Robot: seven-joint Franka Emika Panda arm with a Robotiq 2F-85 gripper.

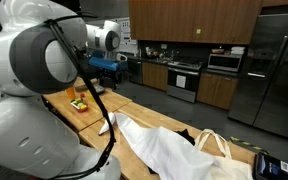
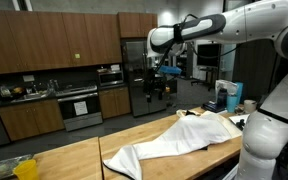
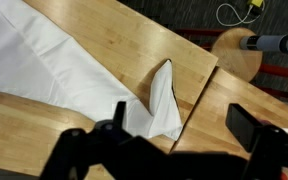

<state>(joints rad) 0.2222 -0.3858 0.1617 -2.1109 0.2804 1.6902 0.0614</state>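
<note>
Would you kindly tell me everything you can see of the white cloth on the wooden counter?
The white cloth is a large, plain sheet of thin-looking fabric, spread loosely along the light wooden counter with soft folds and creases. One narrow corner runs out to a point near the seam between two counter sections. It lies rumpled and partly folded, not flat. The gripper hangs open above that corner, not touching it. In both exterior views the cloth stretches lengthwise along the counter.

A wooden table (image 2: 74, 158) carries a white cloth (image 2: 179, 138) lying spread along its top.
</note>
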